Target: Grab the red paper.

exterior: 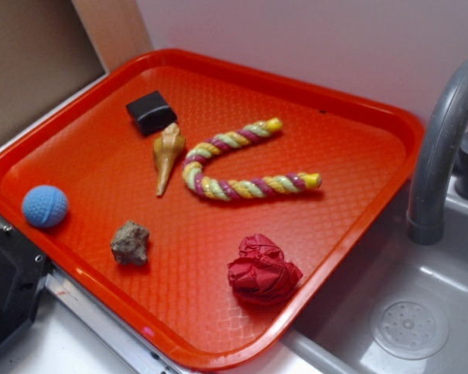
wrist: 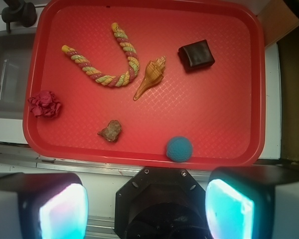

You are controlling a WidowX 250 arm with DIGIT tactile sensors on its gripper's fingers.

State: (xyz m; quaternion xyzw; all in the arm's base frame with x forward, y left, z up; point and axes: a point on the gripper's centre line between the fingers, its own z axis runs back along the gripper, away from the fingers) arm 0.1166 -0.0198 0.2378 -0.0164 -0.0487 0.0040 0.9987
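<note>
At the near edge of the wrist view, your gripper [wrist: 147, 209] hangs with jaws wide and empty, well short of the tray [wrist: 229, 99]. Nothing is grasped yet: the red paper [wrist: 45, 104] lies untouched by the tray's left edge, beyond the rock [wrist: 110, 131], so approach and grip remain.

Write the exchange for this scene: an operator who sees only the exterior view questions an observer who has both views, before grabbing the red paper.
Operator: I can't see the gripper. Is it open?
Observer: Yes. The gripper is open, jaws wide apart with nothing between them.
Operator: Where does it sit relative to the red paper?
Observer: It is outside the tray, beyond the edge near the blue ball. The red paper lies far toward the left of the wrist picture, not in line with the jaws.
</note>
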